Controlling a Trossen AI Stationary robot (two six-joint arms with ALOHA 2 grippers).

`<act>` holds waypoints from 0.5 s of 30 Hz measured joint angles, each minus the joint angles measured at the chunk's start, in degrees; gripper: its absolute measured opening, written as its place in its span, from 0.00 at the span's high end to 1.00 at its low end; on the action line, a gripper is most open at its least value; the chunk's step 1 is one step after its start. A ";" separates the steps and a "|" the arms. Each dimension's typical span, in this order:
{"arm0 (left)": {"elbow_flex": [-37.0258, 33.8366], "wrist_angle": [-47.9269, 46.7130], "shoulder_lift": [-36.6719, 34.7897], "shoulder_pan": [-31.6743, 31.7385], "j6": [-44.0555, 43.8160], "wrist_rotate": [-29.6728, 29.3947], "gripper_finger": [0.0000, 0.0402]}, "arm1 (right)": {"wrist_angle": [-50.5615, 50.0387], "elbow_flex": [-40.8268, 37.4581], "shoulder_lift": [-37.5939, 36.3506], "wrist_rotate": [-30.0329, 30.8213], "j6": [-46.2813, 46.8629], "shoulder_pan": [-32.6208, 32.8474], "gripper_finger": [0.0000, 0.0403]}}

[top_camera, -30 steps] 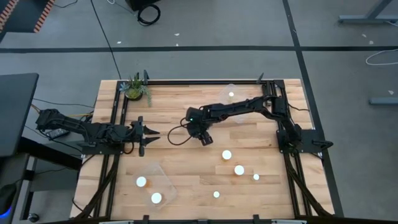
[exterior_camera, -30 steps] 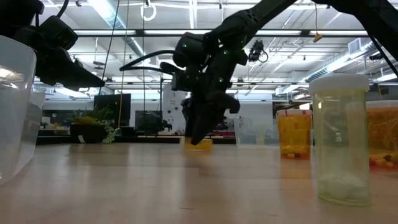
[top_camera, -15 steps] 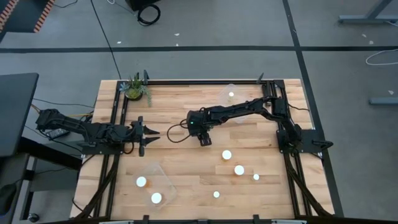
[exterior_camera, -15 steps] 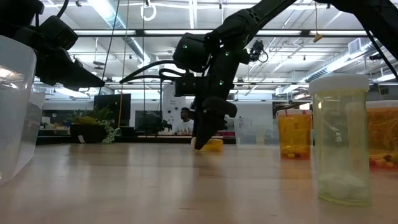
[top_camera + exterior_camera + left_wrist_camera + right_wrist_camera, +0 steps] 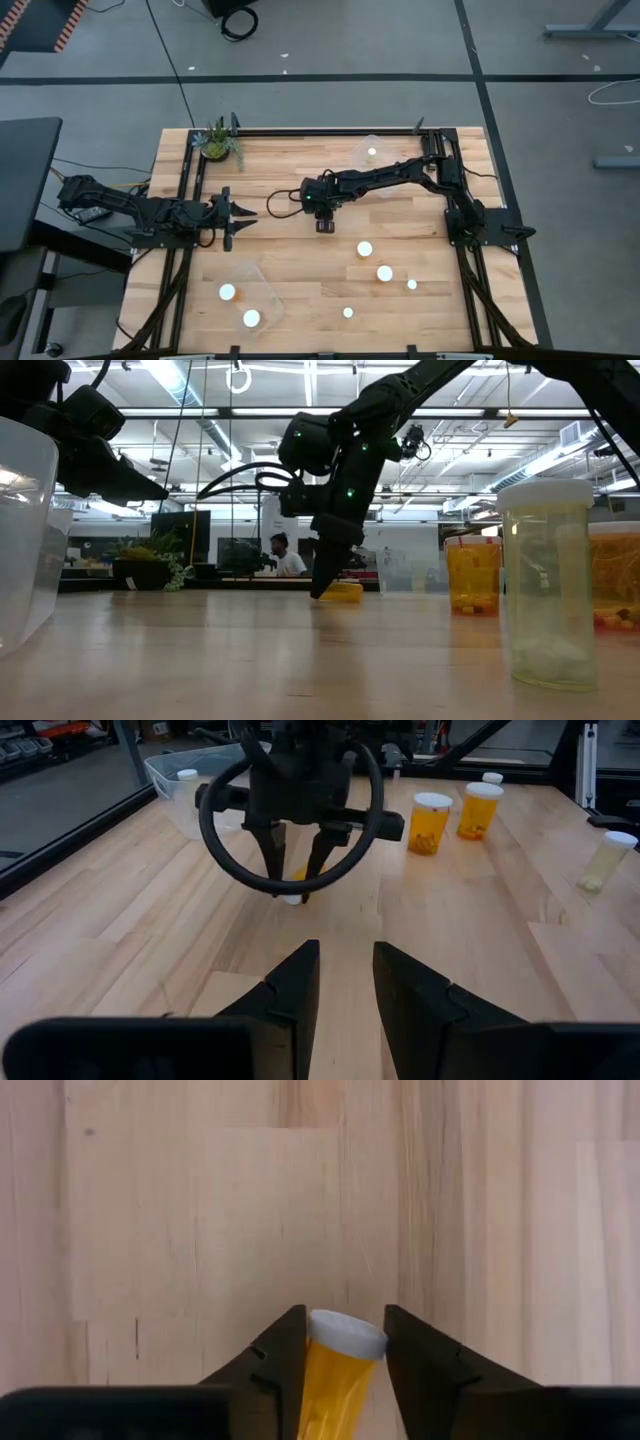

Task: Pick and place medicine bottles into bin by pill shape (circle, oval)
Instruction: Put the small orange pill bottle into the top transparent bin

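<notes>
Right claw (image 5: 325, 222) of mine is squeezing a small orange bottle (image 5: 336, 1372) near the middle of the worktop (image 5: 300, 170), seen from above. My left claw (image 5: 232, 218) is waiting by the left edge.

From table height, I am holding the bottle (image 5: 342, 592) tipped low over the wood, probably so I can carry it to a bin (image 5: 255, 290).

My left wrist is showing its own fingers (image 5: 293, 990) parted and holding nothing.

My right wrist is showing fingers (image 5: 278, 1360) pressing both sides under the white cap (image 5: 347, 1333), so it cannot slip.
</notes>
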 joint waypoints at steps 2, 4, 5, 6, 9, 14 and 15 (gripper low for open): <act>0.00 0.00 -0.01 0.00 -0.01 0.00 0.74 | 0.01 0.00 0.00 0.02 0.09 0.17 0.70; 0.00 0.00 -0.01 0.00 -0.01 0.00 0.74 | 0.03 0.00 0.00 0.20 0.10 0.29 0.70; 0.00 0.00 0.00 0.00 -0.01 0.00 0.74 | 0.03 0.01 0.00 0.20 0.08 0.38 0.69; 0.00 0.00 0.00 0.00 -0.01 0.00 0.74 | 0.01 0.02 0.00 0.22 0.08 0.46 0.68; 0.00 0.00 -0.02 0.00 -0.45 0.00 0.74 | -0.66 0.01 -0.61 1.35 0.04 1.00 0.68; -0.02 0.43 -0.02 0.01 -1.50 0.02 0.74 | -0.37 0.31 -4.52 2.16 0.02 1.78 0.68; -0.02 0.84 0.00 0.00 -1.50 0.03 0.74 | 0.02 0.31 -5.67 2.16 0.01 1.92 0.68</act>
